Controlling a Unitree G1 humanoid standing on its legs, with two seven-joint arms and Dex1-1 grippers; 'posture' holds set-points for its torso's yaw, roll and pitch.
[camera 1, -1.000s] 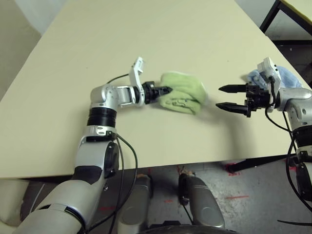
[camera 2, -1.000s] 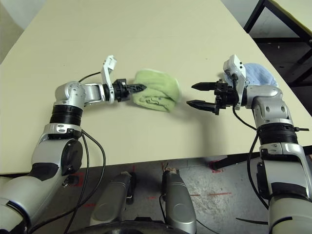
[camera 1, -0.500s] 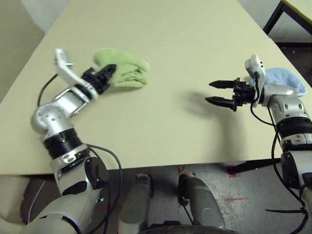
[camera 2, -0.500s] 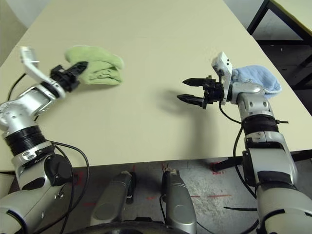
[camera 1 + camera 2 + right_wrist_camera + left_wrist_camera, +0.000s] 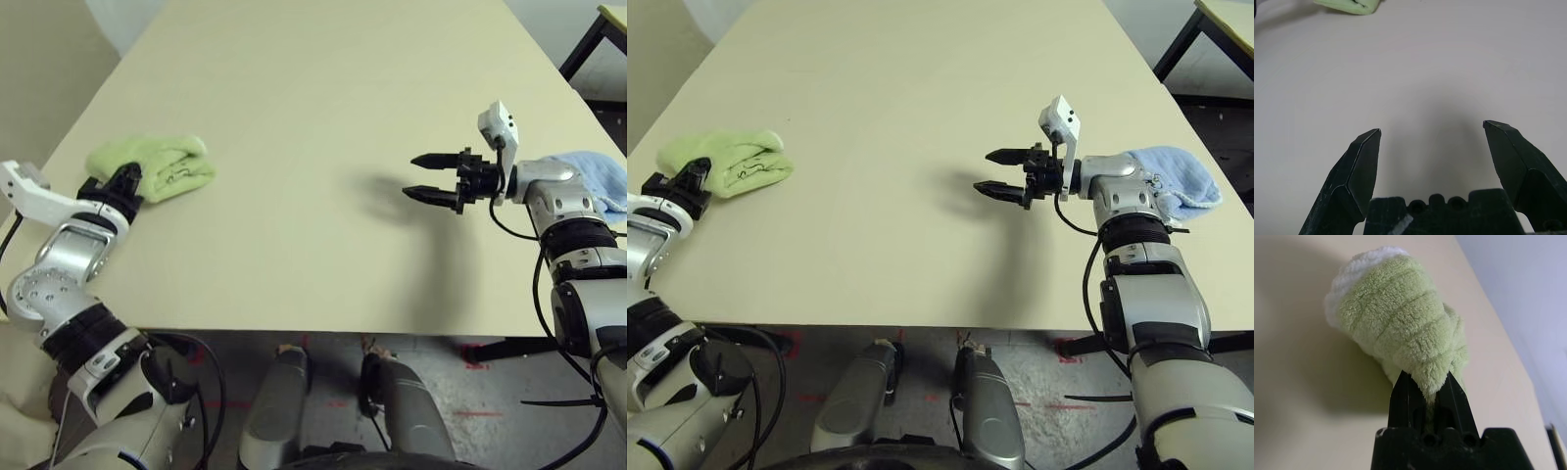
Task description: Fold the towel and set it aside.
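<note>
The light green towel (image 5: 162, 166) lies folded into a small bundle near the table's left edge, its dark motif facing up. My left gripper (image 5: 124, 182) is shut on the bundle's near end; the left wrist view shows the terry cloth (image 5: 1400, 323) pinched between both black fingers (image 5: 1403, 399). My right gripper (image 5: 423, 177) hovers open over the right half of the table, far from the towel, nothing between its fingers (image 5: 1364, 161). The towel's far end (image 5: 1352, 6) appears in the right wrist view.
A smaller light blue folded towel (image 5: 1176, 176) rests at the table's right edge behind my right forearm. The beige tabletop (image 5: 313, 117) stretches bare between the two arms. A dark table frame (image 5: 593, 39) stands at the far right.
My left gripper has carried the green towel from the table's middle leftward to the left edge. The right gripper stayed open, shifting slightly. The camera view also shifted.
</note>
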